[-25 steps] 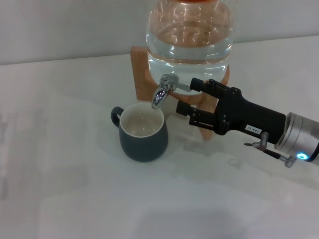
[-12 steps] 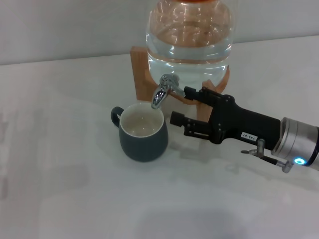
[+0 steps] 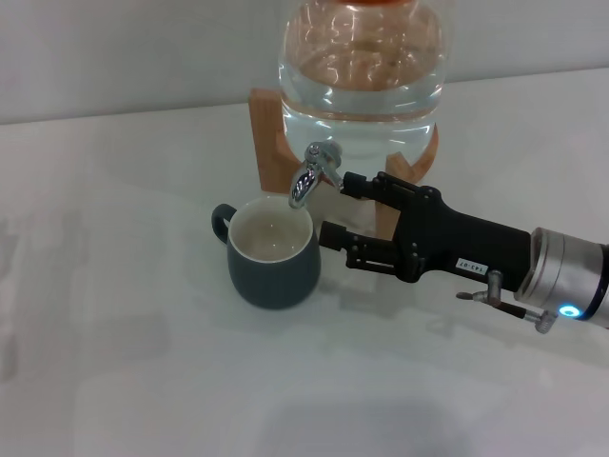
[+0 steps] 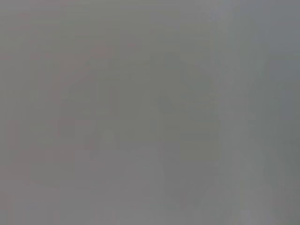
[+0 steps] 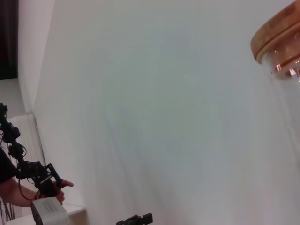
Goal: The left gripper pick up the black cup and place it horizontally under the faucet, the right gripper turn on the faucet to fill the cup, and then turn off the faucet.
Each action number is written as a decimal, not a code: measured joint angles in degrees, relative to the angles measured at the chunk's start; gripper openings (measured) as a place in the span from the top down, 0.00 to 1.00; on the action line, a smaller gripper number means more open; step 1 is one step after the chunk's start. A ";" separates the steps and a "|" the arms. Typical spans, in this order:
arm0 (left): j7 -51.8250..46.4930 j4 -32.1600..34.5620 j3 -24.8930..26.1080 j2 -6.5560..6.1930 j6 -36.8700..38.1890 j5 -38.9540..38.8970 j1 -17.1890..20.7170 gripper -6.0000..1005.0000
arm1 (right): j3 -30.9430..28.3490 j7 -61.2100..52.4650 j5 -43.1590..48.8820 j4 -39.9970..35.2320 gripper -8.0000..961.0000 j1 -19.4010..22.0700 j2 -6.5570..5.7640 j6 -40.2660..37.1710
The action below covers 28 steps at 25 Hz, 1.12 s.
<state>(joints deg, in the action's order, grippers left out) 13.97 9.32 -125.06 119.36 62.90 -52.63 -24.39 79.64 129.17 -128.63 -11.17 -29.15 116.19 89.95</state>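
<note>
A black cup stands upright on the white counter, near the middle toward the far edge, its cream inside directly below the spout of a chrome faucet. The faucet is fitted to a glass jar of water on a wooden stand.

The right gripper reaches in low from the counter's right edge, its long black body nearly level and pointing at the faucet. Its jaws are spread: the upper finger's tip lies just beside the faucet's lever, the lower beside the cup's rim.

The risk is that the lower finger nudges the cup out from under the spout, so water would spill onto the counter. The upper finger could also slip off the small lever.

The left gripper is out of sight.
</note>
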 joint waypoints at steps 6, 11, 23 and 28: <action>0.00 0.00 -0.01 0.00 0.00 0.06 -0.10 0.12 | 0.90 -0.56 -0.26 -0.07 0.13 -0.41 0.00 0.29; 0.00 0.00 -0.01 0.00 0.00 0.08 -0.13 0.12 | 0.97 -0.58 -0.40 -0.08 0.13 -0.44 0.00 0.80; 0.00 0.00 -0.01 -0.07 0.02 0.07 -0.22 0.12 | 0.22 -0.05 -0.95 -0.18 0.13 -0.13 -0.01 0.88; 0.00 -0.23 -0.01 -0.09 0.03 0.07 -0.17 0.12 | -0.52 0.14 -1.65 -3.20 0.13 2.42 -0.27 0.61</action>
<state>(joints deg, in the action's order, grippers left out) 13.98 9.09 -125.07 119.26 62.94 -52.56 -24.55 79.12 129.32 -130.28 -14.37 -26.73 115.92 90.56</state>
